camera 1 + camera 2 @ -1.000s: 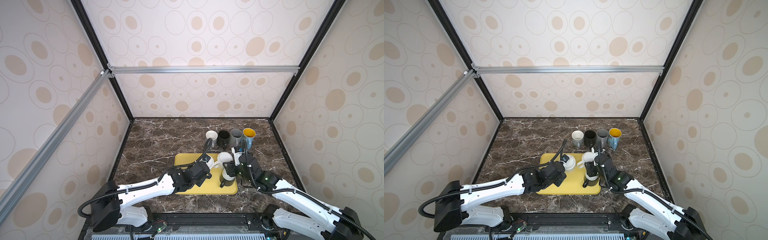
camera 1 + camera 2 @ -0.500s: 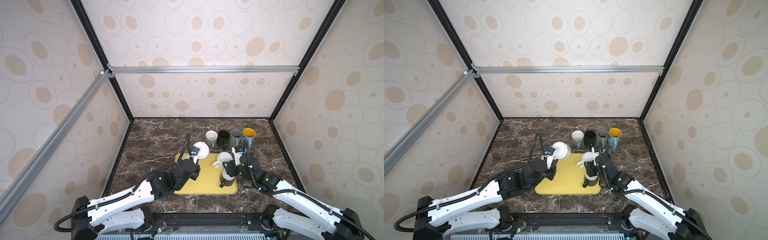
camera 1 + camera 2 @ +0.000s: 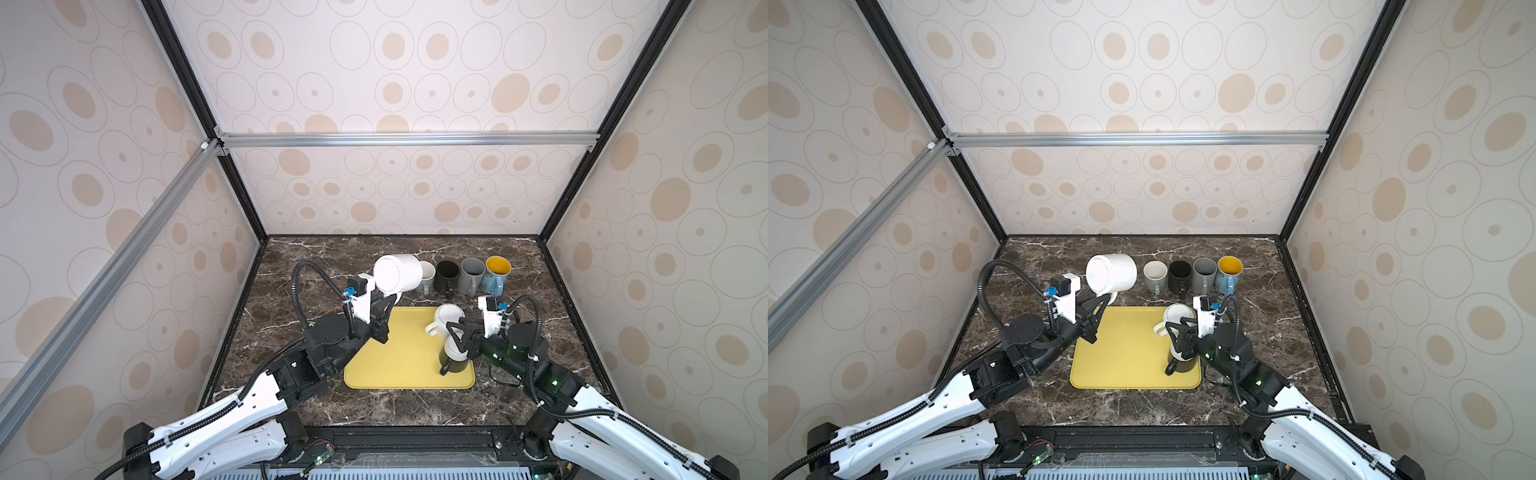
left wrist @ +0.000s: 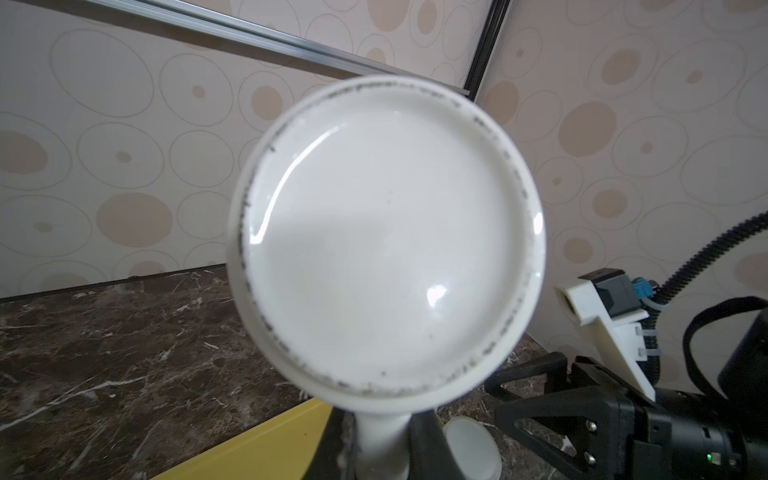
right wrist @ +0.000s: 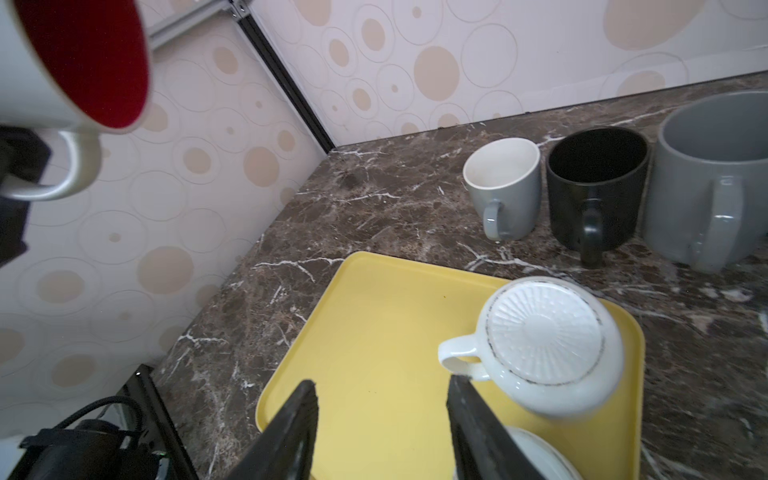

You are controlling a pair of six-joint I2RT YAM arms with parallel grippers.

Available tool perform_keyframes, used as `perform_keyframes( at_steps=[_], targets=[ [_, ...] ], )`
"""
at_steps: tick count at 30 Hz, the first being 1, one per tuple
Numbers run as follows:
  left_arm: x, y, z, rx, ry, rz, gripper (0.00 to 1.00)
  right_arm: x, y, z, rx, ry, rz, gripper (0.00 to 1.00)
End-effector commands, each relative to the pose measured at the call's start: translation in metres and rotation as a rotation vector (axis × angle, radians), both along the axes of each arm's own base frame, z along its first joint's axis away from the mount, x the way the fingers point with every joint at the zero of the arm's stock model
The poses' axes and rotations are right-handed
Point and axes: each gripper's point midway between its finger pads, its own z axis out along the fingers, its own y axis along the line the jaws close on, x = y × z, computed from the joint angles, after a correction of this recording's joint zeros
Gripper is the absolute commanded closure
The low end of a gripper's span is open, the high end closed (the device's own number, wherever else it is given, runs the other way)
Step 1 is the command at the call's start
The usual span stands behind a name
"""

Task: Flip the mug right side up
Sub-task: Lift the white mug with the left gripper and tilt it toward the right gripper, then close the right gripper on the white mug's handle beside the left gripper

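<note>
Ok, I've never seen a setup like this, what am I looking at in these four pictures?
Two robot arms share a marble table. Two pictures look down from two overhead cameras; the other two come from cameras on each arm's wrist. The left tool is shut on the handle of a white mug, red inside, held in the air on its side. The right tool is open, holding nothing, above a yellow tray. On the tray stand an upside-down white mug and a dark mug. Behind it, four upright mugs line up: pale grey, black, grey, blue.
</note>
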Motion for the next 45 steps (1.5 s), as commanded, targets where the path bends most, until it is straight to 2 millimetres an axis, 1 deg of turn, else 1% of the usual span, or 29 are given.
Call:
perform_keyframes(
  at_steps=[1,4,7,10,16,22,27,35,40,45],
  targets=[
    [-0.013,-0.008,0.055,-0.239,-0.089,-0.137,1.00,-0.013,0.019,0.024,0.086,-0.039,0.127,0.47],
    [-0.012,-0.011,0.056,-0.287,-0.077,-0.185,1.00,-0.020,0.028,0.033,0.128,-0.037,0.189,0.46],
    [-0.012,-0.010,0.059,-0.343,-0.076,-0.224,1.00,-0.025,0.034,0.044,0.190,-0.044,0.229,0.44],
    [-0.014,-0.012,0.058,-0.409,-0.068,-0.276,1.00,-0.028,0.038,0.055,0.248,-0.054,0.259,0.40],
    [-0.016,-0.020,0.052,-0.509,-0.041,-0.360,1.00,-0.028,0.039,0.070,0.319,-0.077,0.274,0.38],
    [-0.019,-0.021,0.047,-0.594,-0.032,-0.399,1.00,-0.020,0.040,0.079,0.400,-0.006,0.275,0.40],
    [-0.020,-0.018,0.046,-0.629,-0.037,-0.407,1.00,-0.014,0.044,0.080,0.427,0.008,0.273,0.43],
    [-0.020,-0.021,0.030,-0.718,-0.004,-0.453,1.00,-0.013,0.049,0.097,0.480,-0.016,0.305,0.46],
    [-0.021,-0.022,0.029,-0.752,-0.005,-0.477,1.00,-0.012,0.052,0.105,0.503,-0.029,0.323,0.47],
    [-0.024,-0.022,0.030,-0.785,-0.012,-0.505,1.00,-0.008,0.055,0.108,0.519,-0.022,0.326,0.48]
  ],
)
